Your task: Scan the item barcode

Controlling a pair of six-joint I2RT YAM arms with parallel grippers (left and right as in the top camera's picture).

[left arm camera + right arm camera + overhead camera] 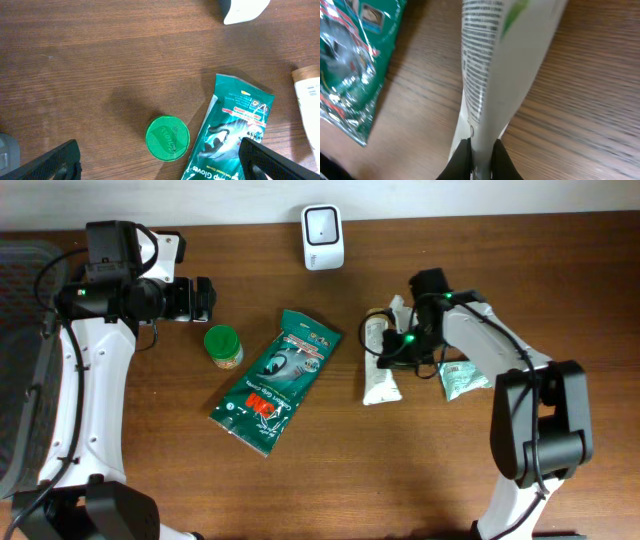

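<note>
Stock: green-lidded jar [223,346], lid on, contents unseen; white tube [505,60], fine black print, middle pinched in my right gripper [481,161]; my left gripper [207,298] wide, empty.

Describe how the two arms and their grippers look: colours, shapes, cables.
Both arms have white rounded links and black joints. Thin black cables run along the left arm and the right arm. A small green light glows near each wrist. The left gripper and right gripper have black fingers.
</note>
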